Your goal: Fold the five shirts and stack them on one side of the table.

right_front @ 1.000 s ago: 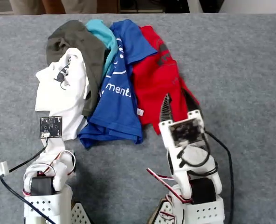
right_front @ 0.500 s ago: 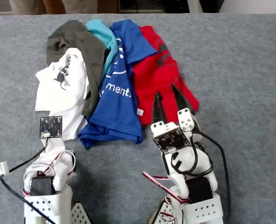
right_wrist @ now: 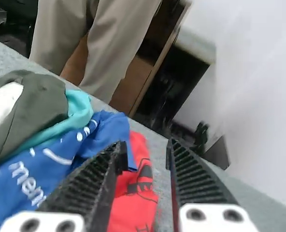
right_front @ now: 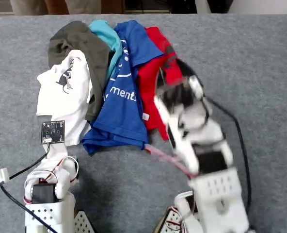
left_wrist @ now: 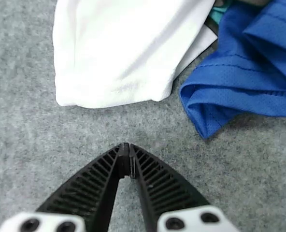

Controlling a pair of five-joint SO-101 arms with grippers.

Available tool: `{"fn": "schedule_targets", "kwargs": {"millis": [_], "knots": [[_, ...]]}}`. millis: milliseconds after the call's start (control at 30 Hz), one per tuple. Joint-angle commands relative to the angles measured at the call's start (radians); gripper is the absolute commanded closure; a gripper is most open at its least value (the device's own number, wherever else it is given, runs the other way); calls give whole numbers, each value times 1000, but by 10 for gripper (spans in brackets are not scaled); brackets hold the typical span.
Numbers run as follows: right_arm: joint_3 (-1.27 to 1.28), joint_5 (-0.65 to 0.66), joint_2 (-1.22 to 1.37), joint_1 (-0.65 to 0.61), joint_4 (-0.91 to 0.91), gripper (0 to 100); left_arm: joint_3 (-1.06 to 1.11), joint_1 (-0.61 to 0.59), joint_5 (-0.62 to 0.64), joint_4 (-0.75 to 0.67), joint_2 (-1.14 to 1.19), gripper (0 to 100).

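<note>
Five shirts lie overlapping at the far side of the table: white (right_front: pixel 61 94), olive (right_front: pixel 80 41), teal (right_front: pixel 104 31), blue (right_front: pixel 121 102) and red (right_front: pixel 153 87). My right gripper (right_front: pixel 175 73) is raised over the red shirt, open, with nothing between its fingers; its wrist view looks out past the gripper (right_wrist: pixel 145 145) over the red shirt (right_wrist: pixel 133 203) and blue shirt (right_wrist: pixel 46 169). My left gripper (left_wrist: pixel 126 152) is shut and empty, low over bare felt just short of the white shirt's hem (left_wrist: pixel 119 48) and the blue shirt's corner (left_wrist: pixel 249 82).
The table is covered in grey felt (right_front: pixel 250 73), with open room to the right of the pile and along the near edge. A person in khaki trousers (right_wrist: pixel 99 38) stands behind the far edge. Black cables trail beside both arm bases.
My right arm has risen and swung forward from the near edge of the red shirt to above it, gripper still open. The left arm and the shirts have not moved.
</note>
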Motion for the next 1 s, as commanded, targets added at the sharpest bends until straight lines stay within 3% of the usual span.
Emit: {"fn": "schedule_targets", "kwargs": {"millis": [0, 133, 300, 500, 700, 967], "knots": [[-234, -75, 291, -64, -11, 846, 12, 0, 0, 3, -7, 981], [-348, -86, 522, -137, 49, 846, 12, 0, 0, 3, -7, 981], [-463, -86, 759, -137, 123, 823, 12, 0, 0, 3, -7, 981], [-601, -153, 1029, -116, 270, 538, 12, 0, 0, 3, -7, 981], [-811, -315, 1282, -21, 299, 609, 12, 0, 0, 3, -7, 981], [-975, -319, 1514, 94, 315, 634, 12, 2, 0, 3, -7, 981]]}}
